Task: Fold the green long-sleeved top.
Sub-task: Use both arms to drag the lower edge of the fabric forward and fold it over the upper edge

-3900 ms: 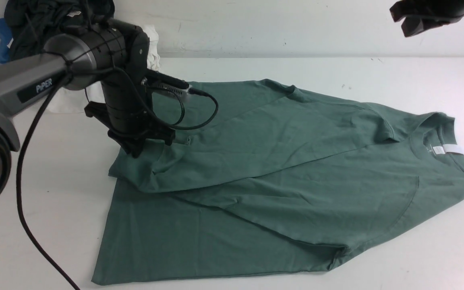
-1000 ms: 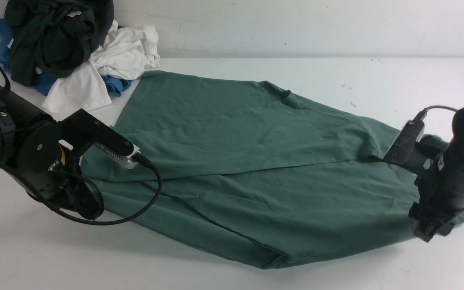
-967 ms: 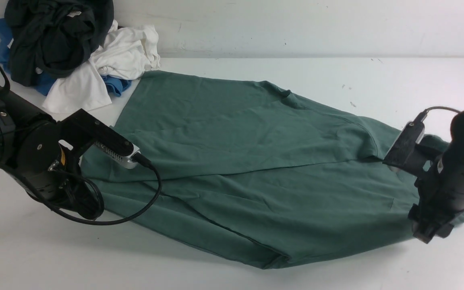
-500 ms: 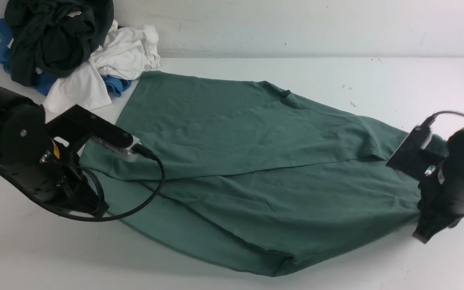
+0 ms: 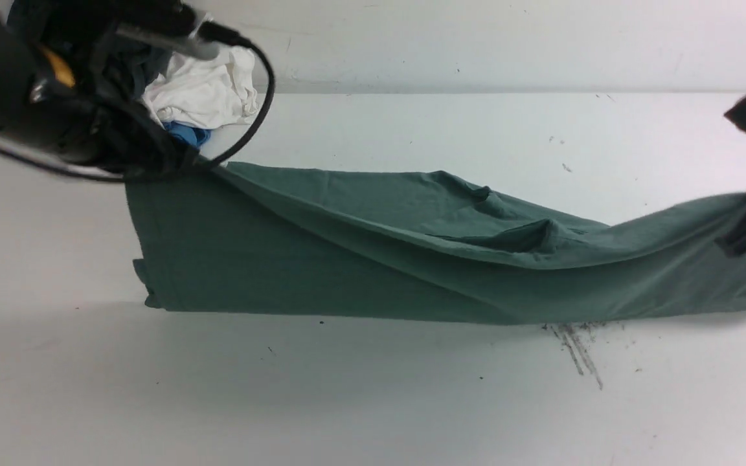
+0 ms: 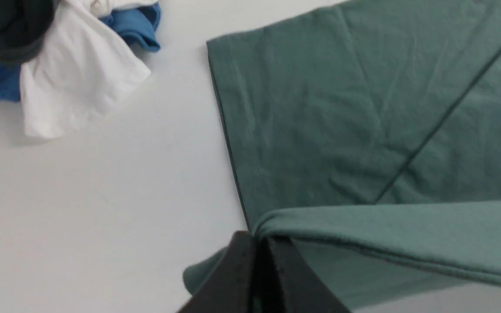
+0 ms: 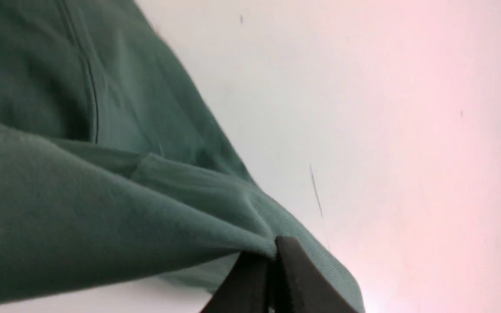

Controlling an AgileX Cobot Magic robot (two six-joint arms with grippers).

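The green long-sleeved top is held up as a long band between both arms, and its lower edge reaches the white table. My left gripper is raised at the far left, shut on a folded edge of the top. In the left wrist view its gripper pinches that fold. My right gripper, at the right edge of the front view, is shut on the top's other end. The right wrist view has its gripper closed on a ribbed green edge.
A pile of other clothes lies at the back left by the wall: a white garment, a blue one and a black one. The left arm's cable loops above the top. Dark scratch marks show on the table.
The right gripper has shut on the top's end. The left arm has risen and the right arm has come down, and the top has come up off the table into a hanging, doubled band.
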